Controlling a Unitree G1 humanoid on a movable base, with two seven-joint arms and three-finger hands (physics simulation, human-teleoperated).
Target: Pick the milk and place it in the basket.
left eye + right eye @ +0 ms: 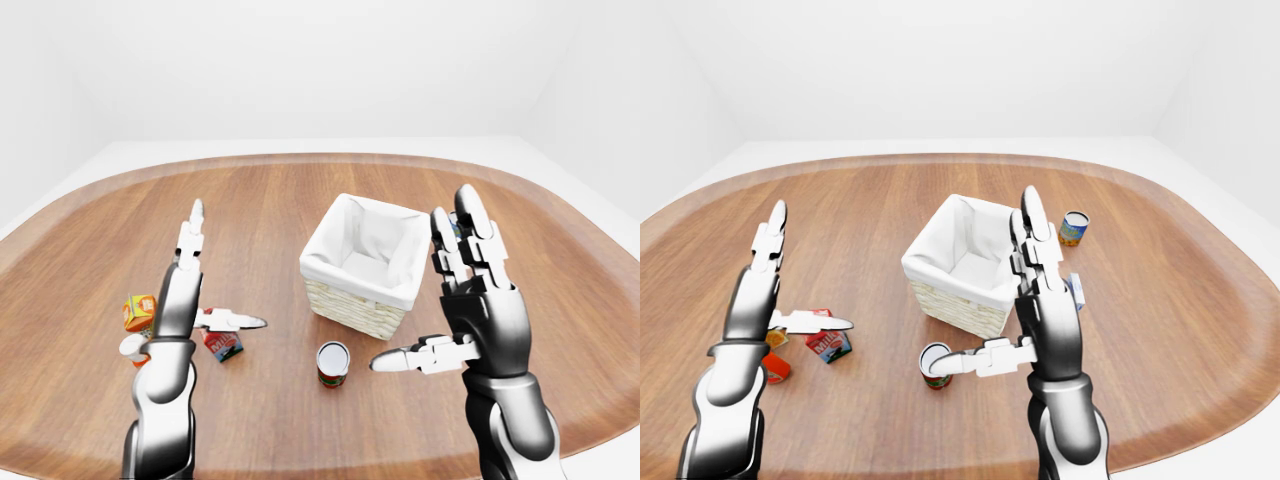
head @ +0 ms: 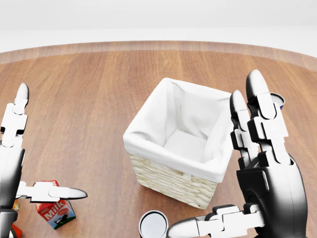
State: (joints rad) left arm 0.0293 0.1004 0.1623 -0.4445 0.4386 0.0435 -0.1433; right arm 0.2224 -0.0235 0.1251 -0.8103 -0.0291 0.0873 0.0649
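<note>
White walls all round, and a big oval wood table (image 1: pixel 300 200) filled most of what I could see. The basket (image 1: pixel 362 262) sat mid-table with its white liner empty.

What mattered was the milk (image 2: pixel 55 211). It lay on its side at the near left, just below my left hand (image 2: pixel 15 163), and in the head view the thumb reached out right over its top edge without touching. As far as I could judge, its long axis ran roughly front-back with a slight slant. The left hand was clearly the nearer one; my right hand (image 2: pixel 262 168) was up by the basket's right side, well apart from the carton. Both hands were spread wide, fingers straight up, holding nothing.

The head view cut off the stuff near the left hand. The left-eye view showed an orange carton (image 1: pixel 139 312) just left of that hand, plus something white and red under the forearm that I couldn't make out. The right-eye view was the only one showing the can (image 1: pixel 1073 228) far right of the basket, clear of my right hand. Another can (image 1: pixel 333 363) stood near me, between the hands.

My guess was I'd have to drop the left hand and turn it palm-down over the milk.
</note>
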